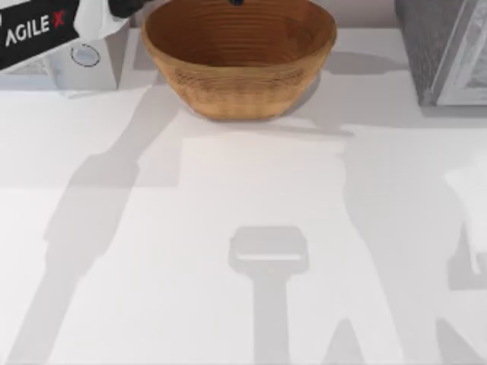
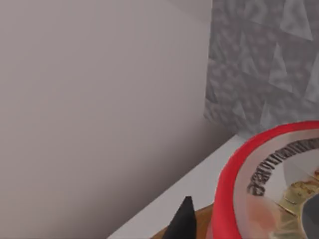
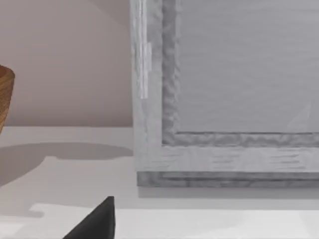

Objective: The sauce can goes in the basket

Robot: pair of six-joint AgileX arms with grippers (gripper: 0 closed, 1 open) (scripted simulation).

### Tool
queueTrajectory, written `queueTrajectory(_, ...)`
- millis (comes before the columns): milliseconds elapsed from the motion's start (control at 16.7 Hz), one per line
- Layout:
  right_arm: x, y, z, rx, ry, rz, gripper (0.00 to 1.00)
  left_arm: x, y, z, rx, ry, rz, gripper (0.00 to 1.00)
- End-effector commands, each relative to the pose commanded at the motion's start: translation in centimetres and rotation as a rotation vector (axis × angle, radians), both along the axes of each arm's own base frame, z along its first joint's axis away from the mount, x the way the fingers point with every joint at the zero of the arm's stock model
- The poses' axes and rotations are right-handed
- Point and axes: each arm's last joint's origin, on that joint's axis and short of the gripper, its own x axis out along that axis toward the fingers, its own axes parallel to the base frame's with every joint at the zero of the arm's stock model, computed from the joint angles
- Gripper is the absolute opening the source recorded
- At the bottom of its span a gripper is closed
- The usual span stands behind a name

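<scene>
The sauce can (image 2: 279, 189) looms close in the left wrist view, showing its red rim and a printed silver-grey end. My left gripper is shut on it, and one black fingertip (image 2: 183, 223) shows beside the can. Just under them is a brown sliver of the basket. In the top view the tan woven basket (image 1: 240, 76) stands at the back centre of the table, with my left arm (image 1: 46, 26) reaching in from the back left corner toward its rim. My right arm (image 1: 472, 201) is parked at the right edge, and one black fingertip (image 3: 99, 221) of its open gripper shows.
A grey patterned block (image 1: 441, 49) stands at the back right, close to the basket; it also appears as a grey framed panel (image 3: 224, 99) in the right wrist view. A plain wall runs behind the table. Arm shadows cross the white tabletop (image 1: 228, 304).
</scene>
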Motion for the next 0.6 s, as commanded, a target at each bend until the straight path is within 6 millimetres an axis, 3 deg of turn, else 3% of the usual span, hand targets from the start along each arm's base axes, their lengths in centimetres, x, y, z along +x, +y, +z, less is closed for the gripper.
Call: queueTrajectory(600,0.00,0.00,0.00,0.000,0.000,0.000,1.00,0.00,0.00,0.00,0.000,0.000,0.000,0.90)
